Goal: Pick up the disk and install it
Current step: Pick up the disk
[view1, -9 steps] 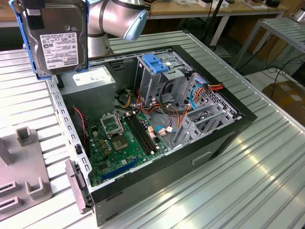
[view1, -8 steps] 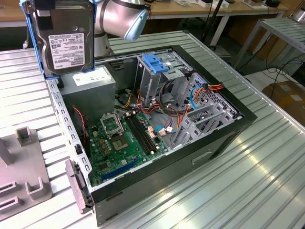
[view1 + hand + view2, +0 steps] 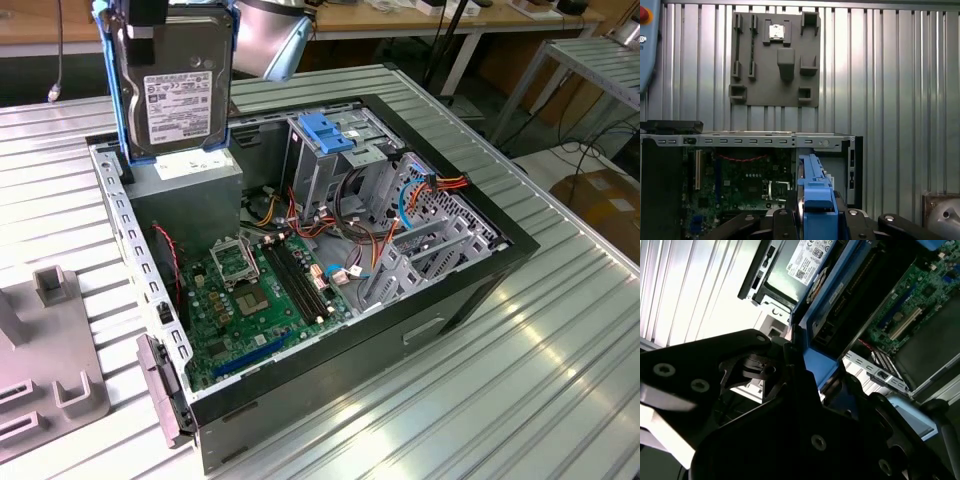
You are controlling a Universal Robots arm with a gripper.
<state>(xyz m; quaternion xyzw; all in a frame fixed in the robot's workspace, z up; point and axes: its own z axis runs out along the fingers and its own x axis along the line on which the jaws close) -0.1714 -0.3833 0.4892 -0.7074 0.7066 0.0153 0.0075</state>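
In the exterior view, the disk (image 3: pixel 180 85) is seen upright, label facing the camera, hung from the gripper (image 3: pixel 145 18) at the far left of the exterior view. It is held just above the power-supply box (image 3: pixel 190 200) inside the open computer case (image 3: pixel 470 270). The drive cage (image 3: pixel 325 150) stands further to the exterior view's right, apart from the disk, with loose cables (image 3: pixel 350 235) draped beside it. A snag on those cables is judged possible if the disk is carried low, and its lower edge could be knocked against the box beneath. In the second wrist view, a blue side rail of the disk (image 3: pixel 812 365) is seen clamped in the black gripper (image 3: pixel 807 377), with the motherboard (image 3: pixel 920 300) below. Since the hold appears to be taken at one end and on plastic, the disk is judged liable to pivot or slip if it is bumped. In the first wrist view, the fingers (image 3: pixel 782 222) are closed on either side of the disk (image 3: pixel 815 192), which is seen edge-on. The case rim (image 3: pixel 750 141) and a grey fixture plate (image 3: pixel 775 60) lie beyond. A slightly skewed disk is judged likely to jam at the cage mouth.
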